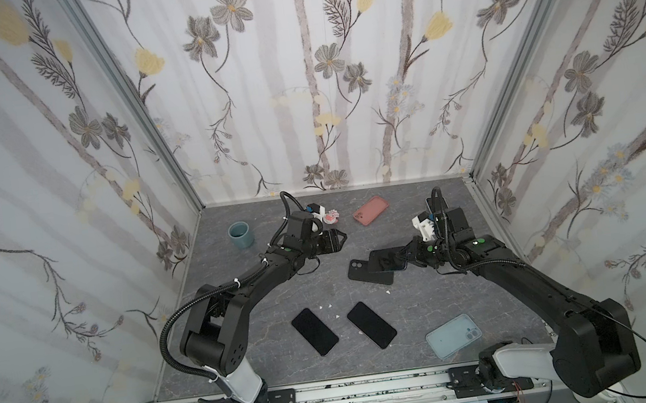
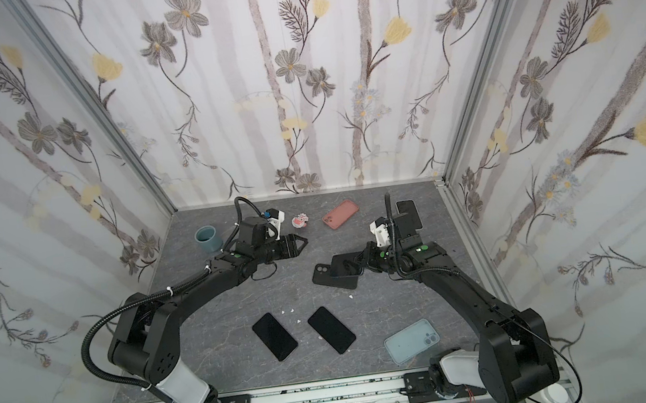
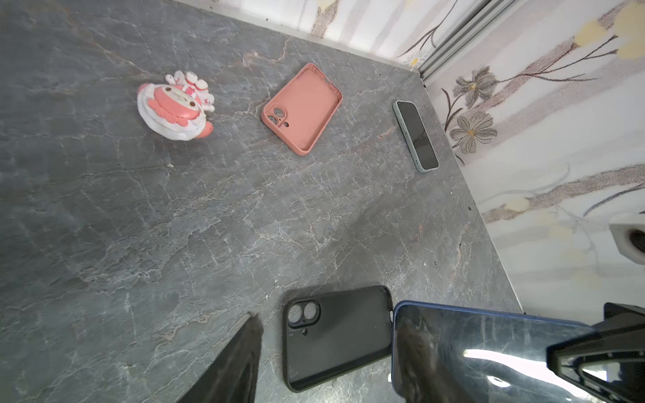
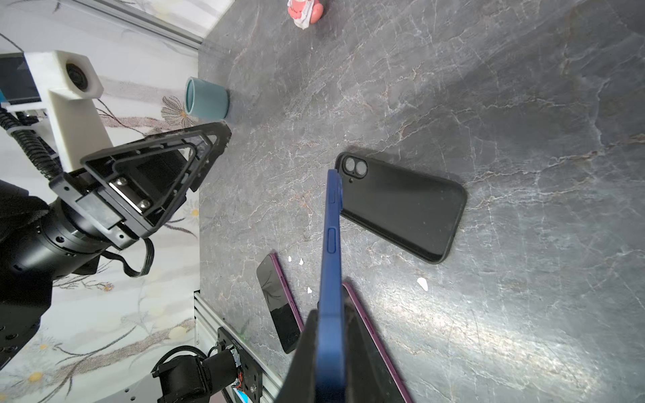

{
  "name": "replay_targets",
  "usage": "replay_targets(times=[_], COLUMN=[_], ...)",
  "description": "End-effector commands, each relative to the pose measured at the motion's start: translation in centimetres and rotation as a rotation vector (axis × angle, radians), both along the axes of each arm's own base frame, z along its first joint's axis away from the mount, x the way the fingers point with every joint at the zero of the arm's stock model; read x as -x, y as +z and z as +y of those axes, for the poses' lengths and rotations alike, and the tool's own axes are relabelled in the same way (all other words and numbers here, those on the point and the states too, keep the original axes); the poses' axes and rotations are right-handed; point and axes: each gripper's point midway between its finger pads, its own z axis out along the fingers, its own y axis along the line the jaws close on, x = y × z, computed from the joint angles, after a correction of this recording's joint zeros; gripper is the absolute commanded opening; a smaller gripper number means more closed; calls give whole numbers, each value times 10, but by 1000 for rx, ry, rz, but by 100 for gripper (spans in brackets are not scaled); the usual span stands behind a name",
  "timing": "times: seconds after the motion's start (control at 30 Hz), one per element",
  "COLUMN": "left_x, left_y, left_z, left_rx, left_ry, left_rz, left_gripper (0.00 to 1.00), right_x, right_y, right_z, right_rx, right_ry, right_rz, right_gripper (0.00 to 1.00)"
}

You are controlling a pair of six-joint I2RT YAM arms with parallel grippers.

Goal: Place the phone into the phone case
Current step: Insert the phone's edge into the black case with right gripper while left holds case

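**Right pincer grips the blue phone above the black case**

The right pincer [image 1: 405, 258] is clamped on one short end of the phone [image 1: 383, 261], a thin slab with a rounded blue rim and a glossy dark screen that mirrors the light. The right wrist view shows the phone edge-on. Its matte blue side, with two raised buttons, runs out from between the dark fingers [image 4: 303, 356].

In both top views the phone is held over the black case [image 1: 359, 274] and covers the half nearer the right arm. Whether the two touch I cannot tell. The case lies flat on the table [image 1: 266, 301]. It is matte, with rounded corners, a raised lip and two round lens holes at its uncovered end.

The left pincer [image 1: 338, 239] hangs over bare table, apart from the phone and the case. Its triangular fingers [image 3: 244, 359] are spread, with nothing between them.

The table is grey and stone-like, with pale veins. Toward the back lie:
- a pink case [image 1: 370, 210], hollow side up
- a round teal cup [image 1: 241, 234]
- a pink-and-white toy [image 3: 174, 106]
- a phone in a pale case [image 3: 415, 136] beside the right wall

Near the front two glossy dark phones [image 1: 314, 331] [image 1: 371, 324] lie side by side, and a frosted pale blue case [image 1: 453, 336] lies near them.
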Motion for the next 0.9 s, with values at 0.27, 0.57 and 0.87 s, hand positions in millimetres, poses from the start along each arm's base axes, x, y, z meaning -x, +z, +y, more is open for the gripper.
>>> replay_targets(times=[0.27, 0.57, 0.87], left_x=[6, 18, 28], left_y=[-39, -66, -71], left_z=[-16, -30, -42], left_rx=[31, 78, 97], left_ry=[-32, -66, -99], left_rz=[167, 303, 341], left_gripper=[63, 63, 63], right_x=[-4, -10, -10], right_y=[-6, -14, -19], right_z=[5, 4, 10], right_rx=[-67, -56, -97], right_ry=[17, 8, 11], right_rz=[0, 5, 20], right_gripper=[0, 0, 0])
